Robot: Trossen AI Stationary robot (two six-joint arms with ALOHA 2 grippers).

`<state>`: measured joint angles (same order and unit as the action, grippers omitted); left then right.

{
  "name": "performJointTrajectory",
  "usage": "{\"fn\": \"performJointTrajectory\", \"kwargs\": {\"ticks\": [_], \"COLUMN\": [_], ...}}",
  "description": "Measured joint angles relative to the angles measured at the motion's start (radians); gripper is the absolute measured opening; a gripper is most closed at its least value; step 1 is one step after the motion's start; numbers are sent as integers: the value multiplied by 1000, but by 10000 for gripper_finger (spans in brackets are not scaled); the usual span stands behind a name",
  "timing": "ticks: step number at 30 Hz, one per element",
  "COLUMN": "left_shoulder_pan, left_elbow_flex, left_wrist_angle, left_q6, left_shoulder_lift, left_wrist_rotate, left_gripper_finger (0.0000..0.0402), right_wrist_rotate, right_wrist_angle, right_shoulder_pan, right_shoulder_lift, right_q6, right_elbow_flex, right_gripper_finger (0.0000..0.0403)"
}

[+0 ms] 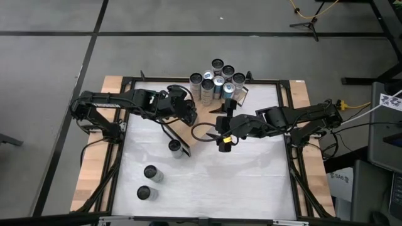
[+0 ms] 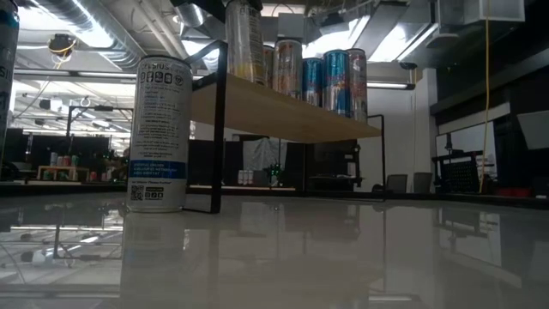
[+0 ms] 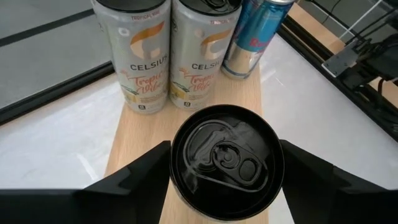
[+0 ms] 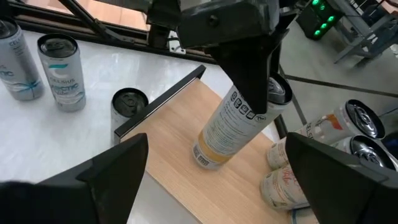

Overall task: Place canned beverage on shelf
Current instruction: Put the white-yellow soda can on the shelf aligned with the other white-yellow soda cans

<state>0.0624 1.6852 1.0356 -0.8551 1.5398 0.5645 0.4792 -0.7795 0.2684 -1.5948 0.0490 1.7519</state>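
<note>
1. The shelf (image 1: 210, 122), a long light-brown wooden board with thin black frame ends, stands on the white desk (image 1: 239, 176) and runs from the desk's middle toward its far edge, where a cluster of cans (image 1: 217, 78) already stands on it.
2. The left hand (image 1: 182, 108) is over the near left part of the shelf, clamped on a can (image 4: 239, 121). In the right wrist view that can's base is on the board and its long axis is upright. The left wrist view looks straight down on its black lid (image 3: 227, 163), a dark finger close on either side.
3. The coming move turns on this: the can is already on the wood, with bare board between it and the Celsius cans (image 3: 171, 53) farther along, so I judge it needs only letting go.
4. The right hand (image 1: 225, 139) waits just right of the shelf's near end, fingers wide apart, empty; the left hand is plainly the nearer.
5. The held can is tall and slim, pale with a yellow band low down and small black print.
6. Three more cans (image 1: 154, 172) stand on the desk, left and nearer.
</note>
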Motion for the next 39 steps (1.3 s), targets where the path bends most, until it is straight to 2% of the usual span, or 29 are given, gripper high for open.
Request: {"fn": "performJointTrajectory", "kwargs": {"ticks": [21, 34, 39], "left_shoulder_pan": [0, 0, 0], "left_elbow_flex": [1, 1, 2], "left_wrist_angle": [-4, -45, -48], "left_q6": [8, 99, 142], "left_shoulder_lift": [-3, -44, -105], "left_wrist_rotate": [1, 0, 6], "left_gripper_finger": [310, 314, 314], "right_wrist_rotate": [0, 7, 0], "right_wrist_angle": [2, 159, 197], "right_shoulder_pan": [0, -41, -100], "right_shoulder_lift": [0, 0, -3], "right_q6": [0, -25, -116], "right_elbow_flex": [0, 0, 0], "right_gripper_finger": [376, 376, 376]}}
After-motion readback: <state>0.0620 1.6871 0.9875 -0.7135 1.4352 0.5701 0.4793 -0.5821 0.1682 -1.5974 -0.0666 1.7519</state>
